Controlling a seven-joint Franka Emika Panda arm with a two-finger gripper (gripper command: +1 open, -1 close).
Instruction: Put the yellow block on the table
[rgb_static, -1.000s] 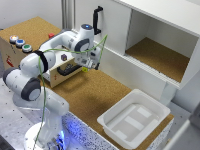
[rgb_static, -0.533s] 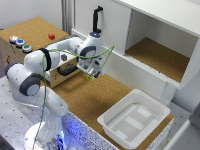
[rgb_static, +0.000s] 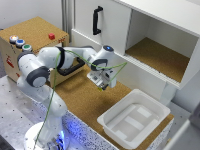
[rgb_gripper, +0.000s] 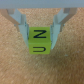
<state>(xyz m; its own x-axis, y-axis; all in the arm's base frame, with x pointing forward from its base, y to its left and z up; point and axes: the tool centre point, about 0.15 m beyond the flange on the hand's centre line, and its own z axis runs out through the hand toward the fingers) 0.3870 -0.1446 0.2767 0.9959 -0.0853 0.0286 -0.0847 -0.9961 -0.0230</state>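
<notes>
In the wrist view the yellow block (rgb_gripper: 39, 41), a small cube with dark letters on its faces, sits between my two fingers (rgb_gripper: 24, 27). My gripper (rgb_gripper: 41, 44) is shut on it, well above the brown speckled cork table (rgb_gripper: 15, 65). In the exterior view the gripper (rgb_static: 102, 83) hangs over the cork table (rgb_static: 82, 100), in front of the white cabinet. The yellow block shows there only as a small yellow spot (rgb_static: 103, 86) at the fingertips.
A wooden box (rgb_static: 32, 30) with coloured buttons (rgb_static: 20, 43), a small red block (rgb_static: 51, 36) and a black handle (rgb_static: 75, 67) stands at the exterior view's left. A white plastic tray (rgb_static: 150, 105) lies at the right front. A white cabinet (rgb_static: 150, 30) with an open cork shelf stands behind.
The arm has swung from near the wooden box toward the exterior view's right and lowered, carrying the yellow block over the open cork surface.
</notes>
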